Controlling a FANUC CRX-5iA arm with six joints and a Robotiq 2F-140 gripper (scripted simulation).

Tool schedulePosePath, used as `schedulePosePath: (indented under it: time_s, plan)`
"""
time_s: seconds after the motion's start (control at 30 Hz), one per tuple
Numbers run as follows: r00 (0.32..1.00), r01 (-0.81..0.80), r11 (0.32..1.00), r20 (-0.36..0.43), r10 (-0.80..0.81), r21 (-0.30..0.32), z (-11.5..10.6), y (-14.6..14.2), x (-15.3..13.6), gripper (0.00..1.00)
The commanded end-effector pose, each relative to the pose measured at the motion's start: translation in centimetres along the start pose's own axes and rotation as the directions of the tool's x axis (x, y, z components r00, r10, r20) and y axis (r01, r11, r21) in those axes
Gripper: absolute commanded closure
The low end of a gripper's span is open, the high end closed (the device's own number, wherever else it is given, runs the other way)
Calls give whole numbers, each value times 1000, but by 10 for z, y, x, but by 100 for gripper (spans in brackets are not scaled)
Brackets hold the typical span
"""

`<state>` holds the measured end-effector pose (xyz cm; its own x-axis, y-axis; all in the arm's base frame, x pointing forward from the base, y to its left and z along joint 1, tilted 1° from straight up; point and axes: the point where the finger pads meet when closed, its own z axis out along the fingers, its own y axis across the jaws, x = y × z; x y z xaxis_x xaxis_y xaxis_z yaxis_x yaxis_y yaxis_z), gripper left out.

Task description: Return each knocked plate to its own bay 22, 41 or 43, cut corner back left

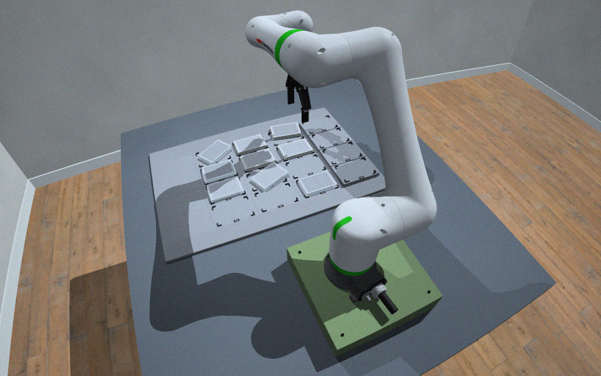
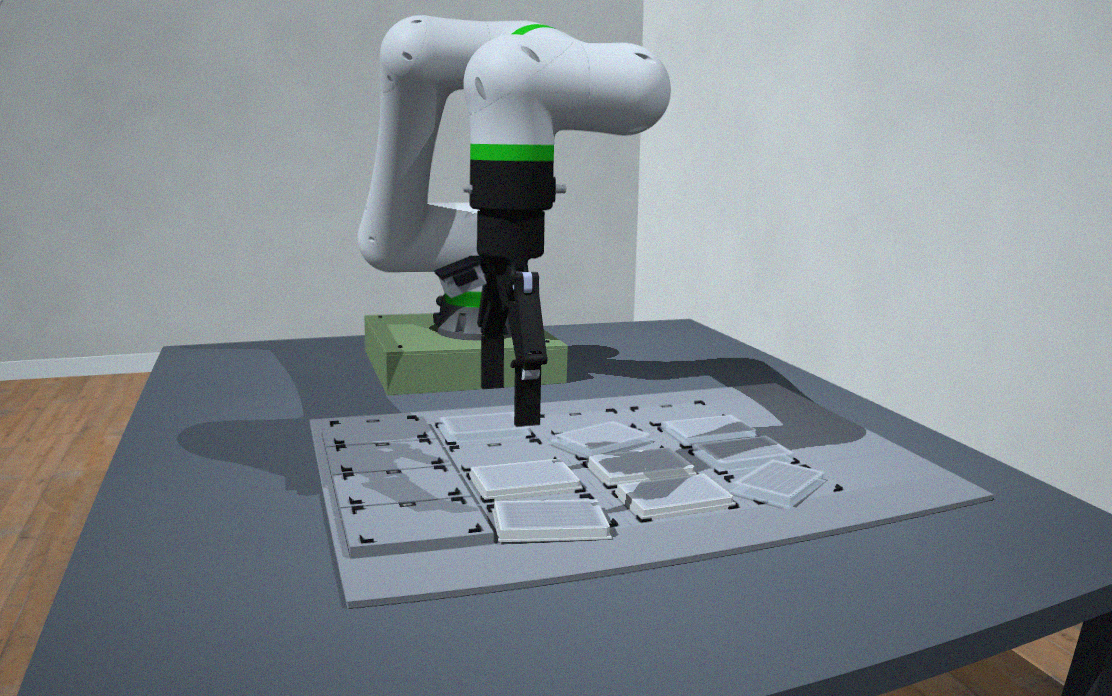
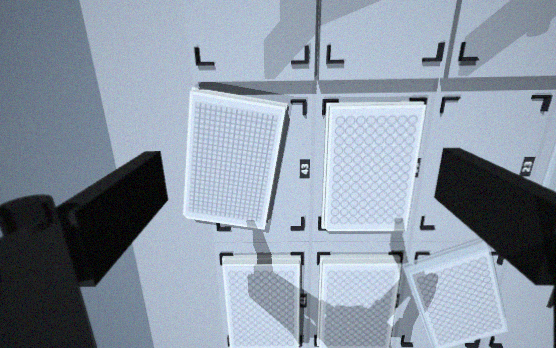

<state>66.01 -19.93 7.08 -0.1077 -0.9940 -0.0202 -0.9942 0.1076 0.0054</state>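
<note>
White grid-patterned plate (image 3: 231, 157), black claw (image 3: 300, 200)

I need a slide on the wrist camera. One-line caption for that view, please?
Open gripper above the deck, empty, a skewed 384-well plate off bay 43's corner pieces.
</note>
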Motion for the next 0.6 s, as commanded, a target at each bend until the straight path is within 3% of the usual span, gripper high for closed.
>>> schedulePosePath:
  time_s: [0.0,0.57]
  plan:
    - [1000,0,1000,0,0,0,-1,-18,0,0]
    - [1000,0,1000,0,0,0,-1,-21,0,0]
